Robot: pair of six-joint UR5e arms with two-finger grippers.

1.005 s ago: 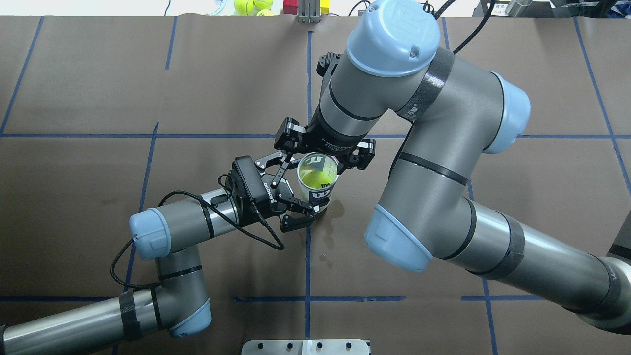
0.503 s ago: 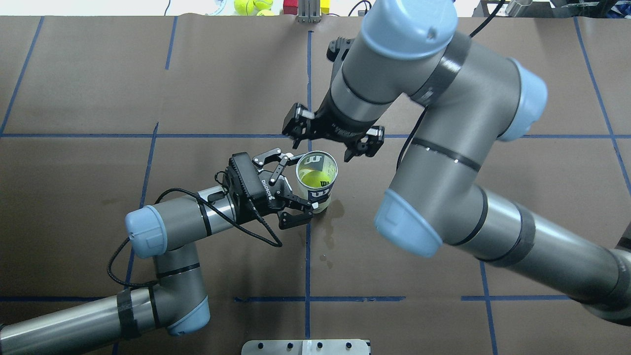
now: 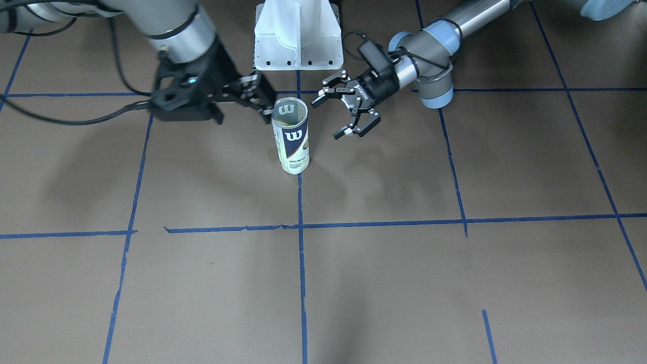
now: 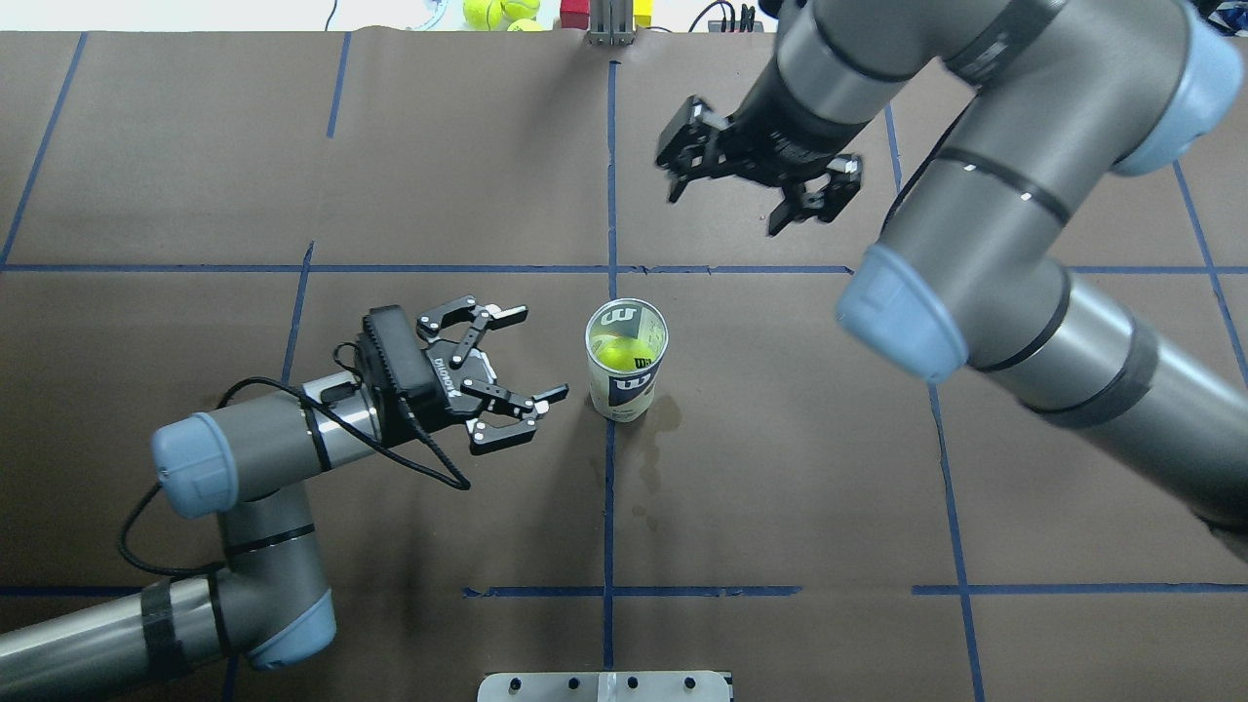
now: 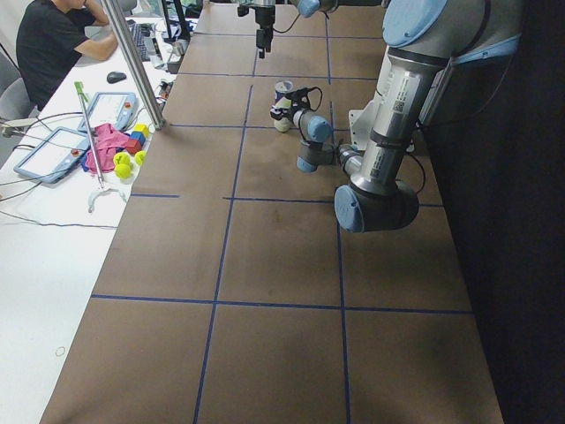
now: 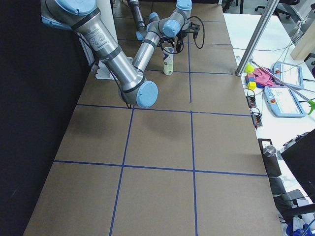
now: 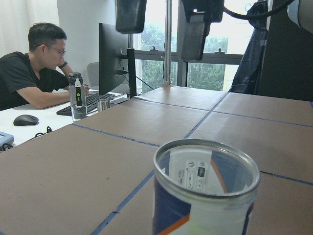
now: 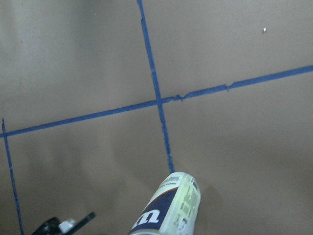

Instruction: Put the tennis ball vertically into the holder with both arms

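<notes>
Your L gripper point(image 4: 534, 359): jaws spread wide, nothing in them, well above the worktop point(image 4: 146, 146), near the holder's rim height, aimed at the holder point(image 4: 629, 390) from its left-edge side, near but not touching. R gripper point(image 4: 726, 210): also wide open & empty, up high, toward the far edge, well apart from the holder. Holder stands upright approx mid-worktop on a blue tape line point(image 4: 608, 507); tennis ball point(image 4: 616, 356) sits inside, below the rim.

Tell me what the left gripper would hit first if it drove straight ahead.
The holder, most likely: the open left gripper points at its side wall with nothing between. Height is hard to judge, but the left wrist view shows it straight ahead.
</notes>
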